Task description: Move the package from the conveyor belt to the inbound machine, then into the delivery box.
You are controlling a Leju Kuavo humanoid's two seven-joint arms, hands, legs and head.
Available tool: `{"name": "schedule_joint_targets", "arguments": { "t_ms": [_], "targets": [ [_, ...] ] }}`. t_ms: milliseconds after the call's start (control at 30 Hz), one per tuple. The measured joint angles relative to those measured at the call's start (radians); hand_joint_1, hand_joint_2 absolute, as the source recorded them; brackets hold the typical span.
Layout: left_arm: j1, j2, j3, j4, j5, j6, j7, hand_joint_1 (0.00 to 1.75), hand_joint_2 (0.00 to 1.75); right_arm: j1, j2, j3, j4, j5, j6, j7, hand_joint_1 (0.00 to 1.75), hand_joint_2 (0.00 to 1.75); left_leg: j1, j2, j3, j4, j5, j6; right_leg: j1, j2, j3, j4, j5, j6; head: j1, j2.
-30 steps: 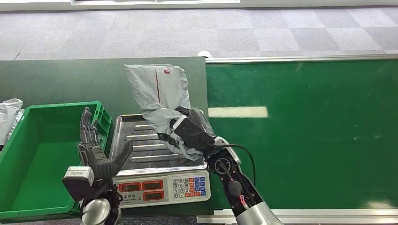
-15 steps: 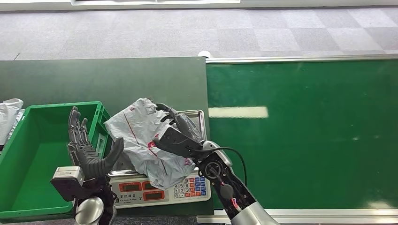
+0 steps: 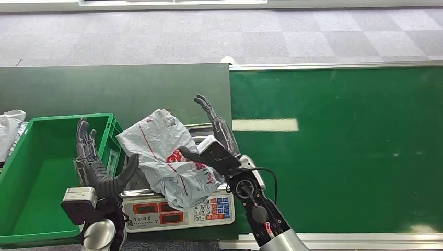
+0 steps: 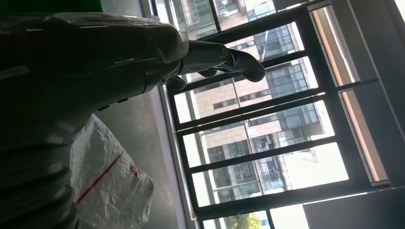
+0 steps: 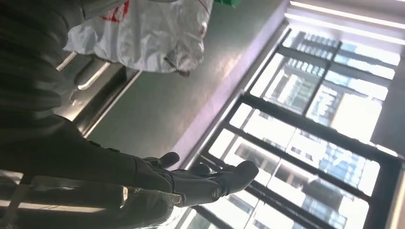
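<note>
A crumpled grey plastic package [image 3: 168, 157] with red print lies on the steel pan of the weighing scale [image 3: 180, 212], draped over its front edge. My right hand [image 3: 214, 141] stands just right of the package with fingers spread upward, holding nothing. My left hand [image 3: 96, 162] is raised at the scale's left side, fingers straight up, thumb toward the package. The package [image 5: 143, 36] also shows beyond my right hand [image 5: 191, 179] in the right wrist view, lying on the pan [image 5: 90, 76]. In the left wrist view the package [image 4: 107, 186] lies past my left hand [image 4: 143, 52].
A green plastic crate [image 3: 36, 172] stands left of the scale, behind my left hand. Another pale bag [image 3: 10, 128] lies at the far left edge. The green conveyor belt [image 3: 339, 146] runs on the right, with a dark green table [image 3: 78, 89] behind the scale.
My right hand brought the package toward me onto the scale pan, then let go and opened with fingers raised. My left hand shifted slightly left and stays upright.
</note>
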Motion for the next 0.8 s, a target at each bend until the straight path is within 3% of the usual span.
{"name": "schedule_joint_targets", "arguments": {
  "t_ms": [100, 233, 400, 633, 800],
  "targets": [
    [-0.007, 0.001, -0.020, 0.007, -0.028, -0.001, 0.004, 0.00, 1.75, 0.042, -0.015, -0.027, -0.114, 0.015, -0.098, 0.018, 0.00, 1.75, 0.000, 0.000, 0.000, 0.000, 0.000, 0.000, 0.000, 0.000, 0.000, 0.000, 0.000, 0.000, 0.000, 0.000],
    [-0.036, 0.006, -0.051, 0.045, -0.064, -0.021, 0.020, 0.00, 1.75, 0.091, -0.044, -0.070, -0.254, 0.011, -0.156, 0.047, 0.00, 1.75, 0.000, 0.000, 0.000, 0.000, 0.000, 0.000, 0.000, 0.000, 0.000, -0.001, 0.000, 0.000, 0.000, 0.000],
    [-0.072, 0.012, -0.073, 0.109, -0.087, -0.032, 0.027, 0.00, 1.75, 0.144, -0.080, -0.132, -0.390, -0.006, -0.172, 0.048, 0.00, 1.75, 0.000, 0.003, 0.000, 0.000, 0.000, 0.000, 0.000, 0.001, 0.000, 0.000, 0.001, -0.001, 0.000, 0.000],
    [-0.086, 0.015, -0.085, 0.142, -0.092, -0.035, 0.029, 0.00, 1.75, 0.168, -0.097, -0.153, -0.455, -0.005, -0.176, 0.047, 0.00, 1.75, 0.000, 0.003, 0.000, 0.000, 0.000, 0.000, 0.000, 0.001, -0.001, 0.000, 0.001, -0.001, 0.000, 0.000],
    [-0.112, 0.016, -0.089, 0.178, -0.123, -0.049, 0.045, 0.00, 1.75, 0.217, -0.119, -0.172, -0.538, 0.052, -0.239, 0.033, 0.00, 1.75, 0.000, 0.001, 0.000, 0.000, 0.000, 0.000, 0.000, 0.000, -0.001, 0.000, 0.001, -0.001, 0.000, 0.000]
  ]
}}
